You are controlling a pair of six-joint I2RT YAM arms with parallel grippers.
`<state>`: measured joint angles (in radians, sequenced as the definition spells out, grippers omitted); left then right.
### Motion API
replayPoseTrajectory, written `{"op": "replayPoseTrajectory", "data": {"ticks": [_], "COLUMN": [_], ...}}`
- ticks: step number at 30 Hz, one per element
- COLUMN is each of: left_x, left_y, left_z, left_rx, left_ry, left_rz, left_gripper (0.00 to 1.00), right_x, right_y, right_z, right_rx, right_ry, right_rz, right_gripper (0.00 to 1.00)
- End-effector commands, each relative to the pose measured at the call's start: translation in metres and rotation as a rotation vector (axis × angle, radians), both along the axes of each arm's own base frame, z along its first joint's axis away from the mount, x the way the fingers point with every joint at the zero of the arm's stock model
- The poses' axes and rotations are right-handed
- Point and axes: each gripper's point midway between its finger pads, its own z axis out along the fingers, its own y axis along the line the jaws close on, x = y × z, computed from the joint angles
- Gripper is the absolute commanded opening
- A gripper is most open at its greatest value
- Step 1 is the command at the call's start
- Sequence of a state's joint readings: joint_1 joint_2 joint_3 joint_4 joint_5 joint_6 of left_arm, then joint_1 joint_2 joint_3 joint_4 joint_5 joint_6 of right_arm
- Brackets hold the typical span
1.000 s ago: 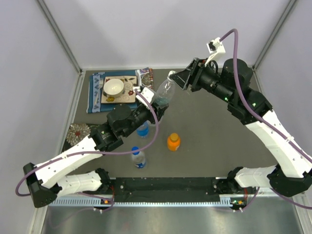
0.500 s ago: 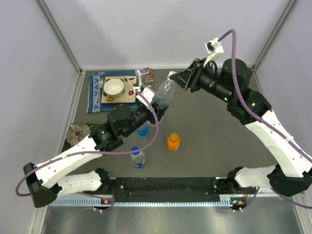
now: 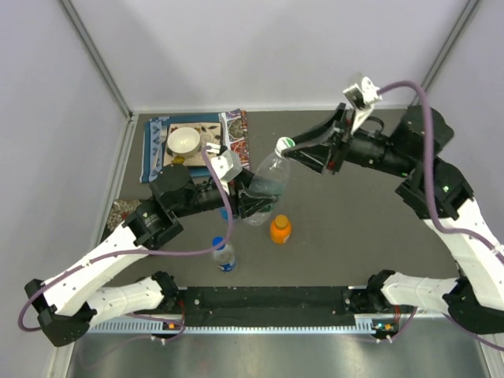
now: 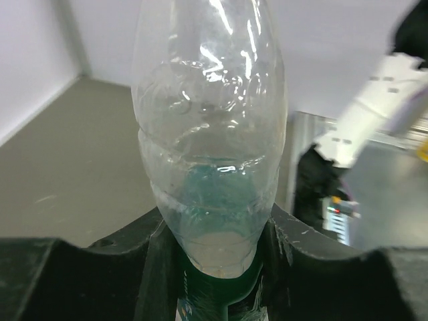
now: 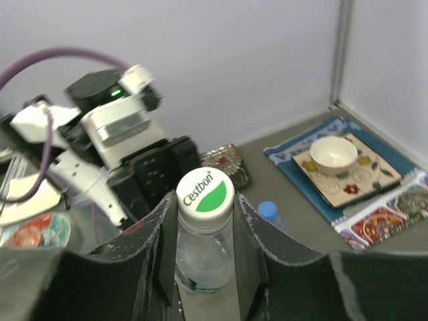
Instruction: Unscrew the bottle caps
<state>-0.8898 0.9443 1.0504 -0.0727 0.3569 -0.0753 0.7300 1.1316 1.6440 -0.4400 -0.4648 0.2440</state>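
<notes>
The dark surface (image 3: 354, 236) carries everything. At its far left corner lies a patterned blue mat (image 3: 155, 157) bearing a square plate (image 3: 201, 155) and a white bowl (image 3: 183, 140). Over the middle of the surface I hold the clear greenish bottle (image 3: 266, 183) tilted, its neck pointing to the far right. My left tool (image 4: 217, 241) is clenched around its lower body, one finger on each side. My right tool (image 5: 204, 231) is clenched at the neck end, its jaws pressing both sides of the white cap (image 5: 205, 193), which bears a green mark and sits on the bottle. Nearer to me stands the short orange bottle (image 3: 280, 229), capped. Left of it stands a blue-labelled bottle (image 3: 224, 258) with its blue cap (image 3: 219, 242) on.
</notes>
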Motion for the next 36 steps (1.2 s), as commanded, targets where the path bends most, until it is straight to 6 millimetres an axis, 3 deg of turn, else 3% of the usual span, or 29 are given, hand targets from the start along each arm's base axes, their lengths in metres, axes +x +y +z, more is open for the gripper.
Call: {"op": "replayPoseTrajectory", "data": {"ticks": [1,10,16,28,35,36], "left_x": [-0.078,-0.091,-0.094,-0.093,-0.083,-0.081], "left_y": [-0.002,0.02,0.022,0.023,0.019,0.019], "left_z": [0.02,0.035,0.033,0.033,0.027,0.026], "left_rx": [-0.032,-0.091,-0.083,-0.078,-0.069,-0.066], "left_ry": [0.045,0.105,0.133,0.145,0.15,0.152], "left_rz": [-0.457,-0.635,-0.689,-0.726,-0.685,-0.672], "left_gripper": [0.17,0.2,0.22,0.22,0.22,0.22], "right_x": [-0.045,-0.111,-0.141,-0.16,-0.146,-0.136], "right_y": [0.006,-0.005,-0.018,-0.035,-0.032,-0.031], "right_z": [0.008,0.003,-0.002,0.003,0.022,0.029], "right_rx": [-0.016,-0.016,-0.014,-0.003,0.019,0.032], "right_ry": [-0.197,-0.285,-0.328,-0.389,-0.423,-0.426], "right_rz": [0.264,0.632,0.809,0.887,0.721,0.632], "right_gripper": [0.0,0.0,0.0,0.0,0.0,0.0]}}
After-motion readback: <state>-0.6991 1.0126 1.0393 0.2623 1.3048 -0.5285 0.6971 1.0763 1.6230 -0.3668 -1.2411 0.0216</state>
